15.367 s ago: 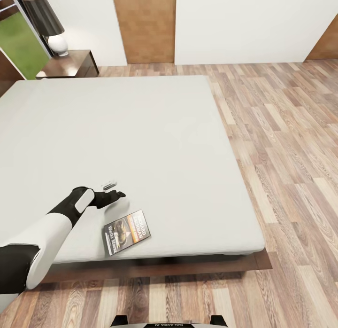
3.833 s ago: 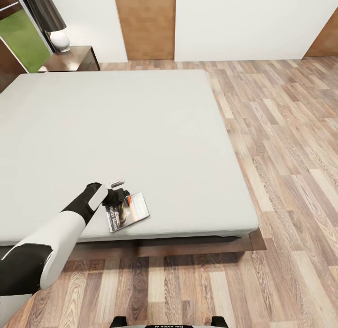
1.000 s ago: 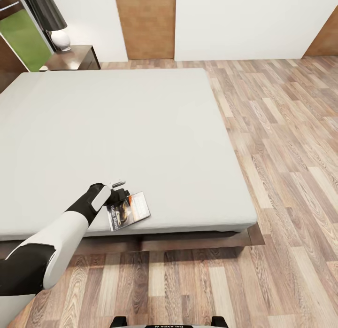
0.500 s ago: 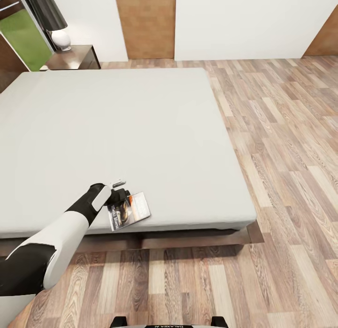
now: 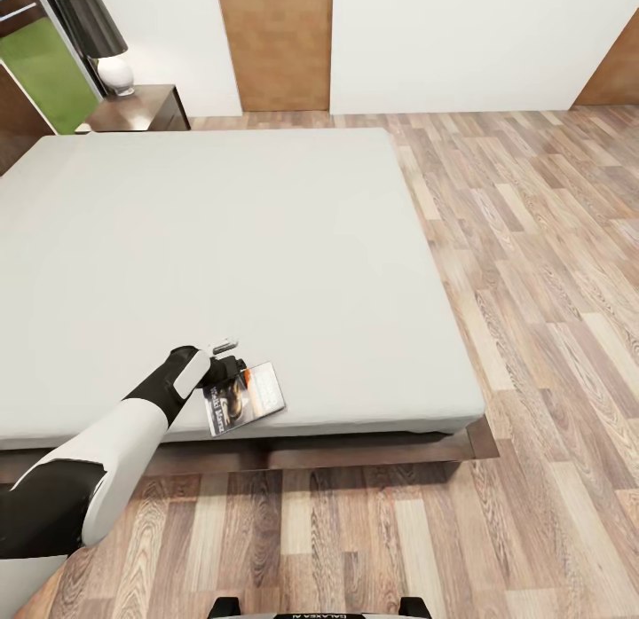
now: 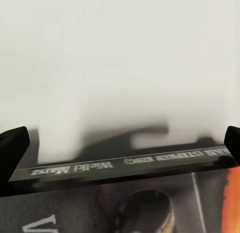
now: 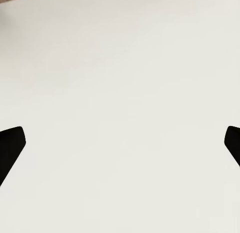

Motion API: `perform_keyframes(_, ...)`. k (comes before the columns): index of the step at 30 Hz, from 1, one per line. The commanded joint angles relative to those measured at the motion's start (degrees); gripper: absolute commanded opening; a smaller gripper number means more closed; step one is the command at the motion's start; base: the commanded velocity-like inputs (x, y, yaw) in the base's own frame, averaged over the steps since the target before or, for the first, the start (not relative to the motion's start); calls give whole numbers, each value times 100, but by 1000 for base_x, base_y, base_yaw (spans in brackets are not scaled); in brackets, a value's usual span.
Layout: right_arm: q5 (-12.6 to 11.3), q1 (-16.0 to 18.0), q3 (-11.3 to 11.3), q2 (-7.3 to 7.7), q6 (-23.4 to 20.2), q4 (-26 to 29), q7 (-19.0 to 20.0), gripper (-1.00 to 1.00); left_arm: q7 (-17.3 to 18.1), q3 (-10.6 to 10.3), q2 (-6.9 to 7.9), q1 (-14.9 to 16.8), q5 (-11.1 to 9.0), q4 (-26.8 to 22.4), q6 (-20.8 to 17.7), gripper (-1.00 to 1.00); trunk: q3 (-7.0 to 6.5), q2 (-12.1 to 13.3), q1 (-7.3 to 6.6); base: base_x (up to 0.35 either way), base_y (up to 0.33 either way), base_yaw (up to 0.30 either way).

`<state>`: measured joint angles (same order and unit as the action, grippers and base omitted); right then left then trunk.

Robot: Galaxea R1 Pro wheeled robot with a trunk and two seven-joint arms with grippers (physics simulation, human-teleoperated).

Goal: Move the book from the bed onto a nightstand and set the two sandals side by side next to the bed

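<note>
1. My left end effector (image 5: 232, 368) reaches over the near edge of the bed (image 5: 266, 246) and sits at the left edge of the book (image 5: 244, 397).
2. In my left wrist view my two fingertips (image 6: 12, 150) stand far apart at either side, with the book's (image 6: 125, 193) spine running between them; the fingers are spread wide and not pinching the cover.
3. The book lies flat on the light-grey mattress close to the near edge, right of the bed's middle, its orange band on the right side of the cover.
4. My right end effector (image 7: 120, 143) shows its dark fingertips (image 7: 10, 148) well apart, spread wide with nothing between them, in front of a plain pale surface.
5. The nightstand (image 5: 138, 112) stands at the far left, beside the bed's far corner, carrying a lamp (image 5: 99, 38) with a dark shade and white base.
6. The wood-plank floor (image 5: 532, 291) runs along the bed's right side toward the white wall and tan doors (image 5: 275, 43).
</note>
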<state>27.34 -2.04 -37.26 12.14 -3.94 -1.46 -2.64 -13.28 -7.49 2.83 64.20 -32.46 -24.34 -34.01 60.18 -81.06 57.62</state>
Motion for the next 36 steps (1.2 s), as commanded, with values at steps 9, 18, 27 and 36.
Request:
perform_keyframes(9,61,1,-44,6,-10,-4,-17,100,-61,-36,7,-4,-129,8,-27,100,3,-1,1,-11,0,0)
perform_keyframes(18,61,2,-44,7,-10,-4,-17,100,-61,-41,7,-4,-129,8,-27,100,3,-1,1,-46,0,0)
perform_keyframes(27,61,1,-48,7,-7,-4,-17,100,-61,-42,7,-4,-129,8,-27,100,3,-1,1,-9,0,0)
perform_keyframes(36,61,1,-29,8,-2,-4,-17,100,-61,-42,7,-4,-129,8,-27,100,3,-1,1,-2,0,0)
